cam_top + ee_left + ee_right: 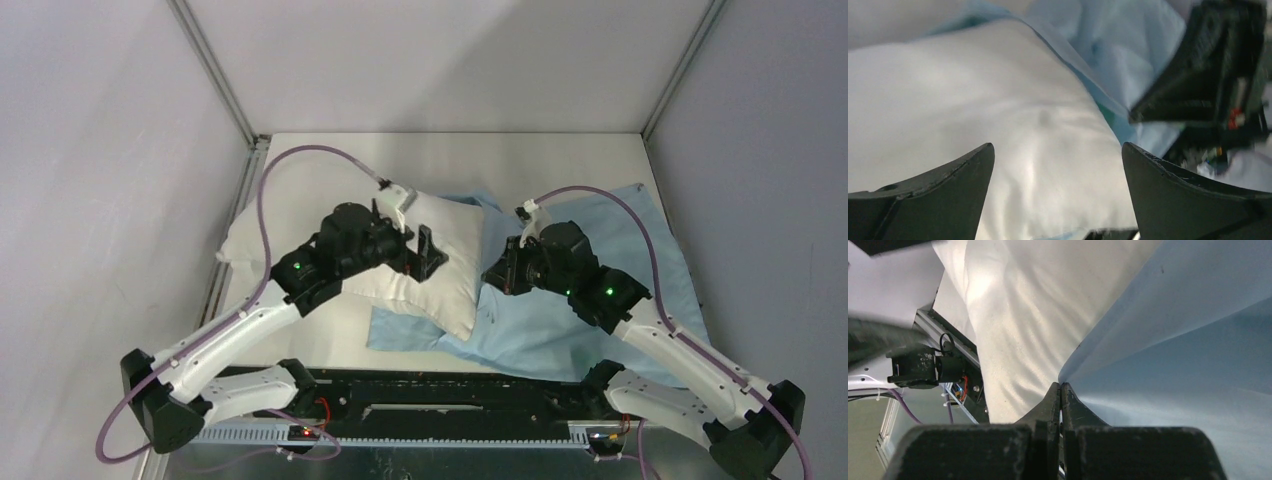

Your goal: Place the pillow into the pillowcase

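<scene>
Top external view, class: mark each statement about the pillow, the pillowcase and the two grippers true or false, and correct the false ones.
1. The left gripper is open above the pillow. True.
2. The right gripper is open. False: it is shut, pinching the pillowcase.
3. The pillow is fully inside the pillowcase. False: most of it lies bare, outside.
4. The pillowcase lies on the right arm's side of the pillow. True.
</scene>
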Action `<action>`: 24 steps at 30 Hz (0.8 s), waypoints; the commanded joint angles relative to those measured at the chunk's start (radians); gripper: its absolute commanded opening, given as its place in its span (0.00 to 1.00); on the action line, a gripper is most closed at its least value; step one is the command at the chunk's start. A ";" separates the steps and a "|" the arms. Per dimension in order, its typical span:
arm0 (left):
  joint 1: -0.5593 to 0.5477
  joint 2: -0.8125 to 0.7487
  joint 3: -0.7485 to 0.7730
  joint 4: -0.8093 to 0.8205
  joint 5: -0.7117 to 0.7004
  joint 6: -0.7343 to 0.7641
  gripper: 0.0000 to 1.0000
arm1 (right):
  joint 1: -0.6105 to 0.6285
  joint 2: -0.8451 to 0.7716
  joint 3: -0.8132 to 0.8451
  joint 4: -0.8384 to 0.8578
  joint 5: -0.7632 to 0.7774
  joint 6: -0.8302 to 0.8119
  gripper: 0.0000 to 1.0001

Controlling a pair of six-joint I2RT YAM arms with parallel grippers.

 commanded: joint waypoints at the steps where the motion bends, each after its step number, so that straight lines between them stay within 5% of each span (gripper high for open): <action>1: -0.096 0.070 0.081 -0.253 0.152 0.204 1.00 | 0.010 0.010 0.043 0.015 -0.002 -0.001 0.00; 8: -0.221 0.275 0.104 -0.232 -0.079 0.223 0.96 | 0.026 0.007 0.043 -0.013 0.042 -0.007 0.00; 10: -0.222 0.333 0.123 -0.175 -0.148 0.190 0.68 | 0.046 0.007 0.043 -0.028 0.062 -0.010 0.00; 12: -0.221 0.365 0.170 -0.152 -0.237 0.148 0.08 | 0.066 0.003 0.034 -0.032 0.079 -0.007 0.00; 13: -0.220 0.363 0.193 -0.141 -0.261 0.143 0.01 | 0.073 -0.001 0.027 -0.032 0.082 -0.002 0.00; 18: -0.178 0.231 0.239 -0.012 -0.399 0.075 0.00 | 0.110 -0.017 -0.014 -0.042 0.092 0.009 0.00; 24: -0.147 0.306 0.223 0.123 -0.330 -0.010 0.00 | 0.130 -0.038 -0.024 -0.021 0.035 0.009 0.00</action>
